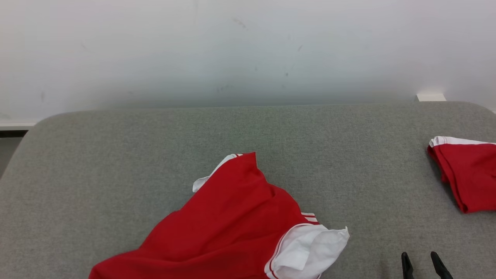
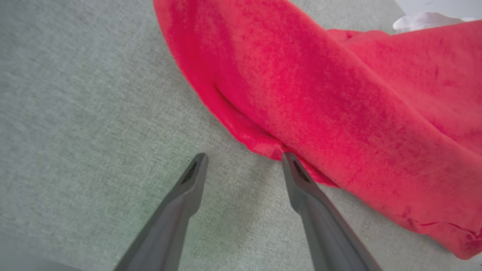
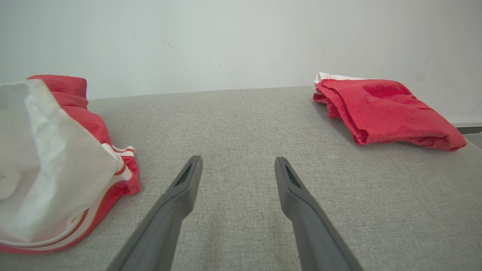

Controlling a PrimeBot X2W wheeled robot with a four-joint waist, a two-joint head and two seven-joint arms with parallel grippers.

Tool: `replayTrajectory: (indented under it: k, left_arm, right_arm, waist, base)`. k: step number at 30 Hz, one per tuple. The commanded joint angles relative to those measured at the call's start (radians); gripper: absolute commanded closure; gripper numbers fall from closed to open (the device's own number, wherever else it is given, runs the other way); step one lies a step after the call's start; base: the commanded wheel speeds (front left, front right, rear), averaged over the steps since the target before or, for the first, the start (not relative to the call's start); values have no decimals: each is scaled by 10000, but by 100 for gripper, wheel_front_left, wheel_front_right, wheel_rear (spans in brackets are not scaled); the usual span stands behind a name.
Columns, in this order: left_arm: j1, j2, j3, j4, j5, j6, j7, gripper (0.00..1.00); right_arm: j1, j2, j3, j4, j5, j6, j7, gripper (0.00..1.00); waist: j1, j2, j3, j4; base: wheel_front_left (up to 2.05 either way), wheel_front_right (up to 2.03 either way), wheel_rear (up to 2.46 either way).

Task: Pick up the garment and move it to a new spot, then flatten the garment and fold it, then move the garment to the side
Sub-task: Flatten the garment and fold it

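While both arms sit low at the near edge, I look out over a grey cloth-covered counter [image 1: 116, 155] with rounded far corners, set against a plain pale wall [image 1: 248, 46] marked by a few faint scuffs. A small white block [image 1: 431, 97] sits just past the far right corner.

From the head camera I see the red garment [image 1: 228, 221] lying crumpled at the near centre, running off the near edge of the picture. Its long axis is a diagonal from near left to far centre, and a white-trimmed corner points away from me. A white sleeve [image 1: 310, 252] with red stripes at its seam opens to the right. A second red garment, folded [image 1: 471, 174], lies well apart at the right edge.

The right wrist camera adds a low side look. The folded piece appears as stacked layers with a white band at its far end, and the white sleeve stands up in a loose fold on the left. The right tool [image 1: 419, 255] is spread wide over bare cloth between the two garments and grips nothing.

The left wrist camera gives the near left hem close up. The left tool [image 2: 244, 156] is also spread wide and empty. One finger tip reaches the red edge, though I cannot tell whether it touches.
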Motion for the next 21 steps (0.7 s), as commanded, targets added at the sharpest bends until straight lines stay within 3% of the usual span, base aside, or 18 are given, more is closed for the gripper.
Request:
replayTrajectory:
  k: [1,10,12,13,15,16,21]
  left_arm:
    - [-76,-61,62,79,68,-70,-32,0]
    - [-379,-521,354,702,1,-428,-72,0]
    - [-450,-611,351,844,55,-521,-77,29]
    - [-502,-650,362,914,110,-568,-79,55]
    - [-558,-712,320,1042,163,-682,-59,93]
    - [-586,-733,311,1089,181,-761,-61,100]
    - [-756,-456,213,974,423,-1085,-21,100]
  right_arm:
    - [-5,-19,-10,10,-53,-29,-25,0]
    - [-70,-19,48,15,-78,-29,-24,0]
    - [-102,-21,57,24,-82,-30,-25,0]
    - [-113,-19,53,21,-86,-29,-24,0]
    - [-118,-21,28,31,-106,-29,-25,0]
    - [-122,-19,22,39,-116,-29,-25,0]
    - [-153,-21,-5,61,-101,-30,-25,0]
  waist:
    - [0,0,-5,-8]
    - [0,0,89,-69]
    - [0,0,141,-106]
    - [0,0,165,-116]
    - [0,0,212,-142]
    - [0,0,228,-153]
    - [0,0,267,-188]
  base:
    - [0,0,0]
    - [0,0,0]
    - [0,0,0]
    - [0,0,0]
    - [0,0,0]
    - [0,0,0]
    - [0,0,0]
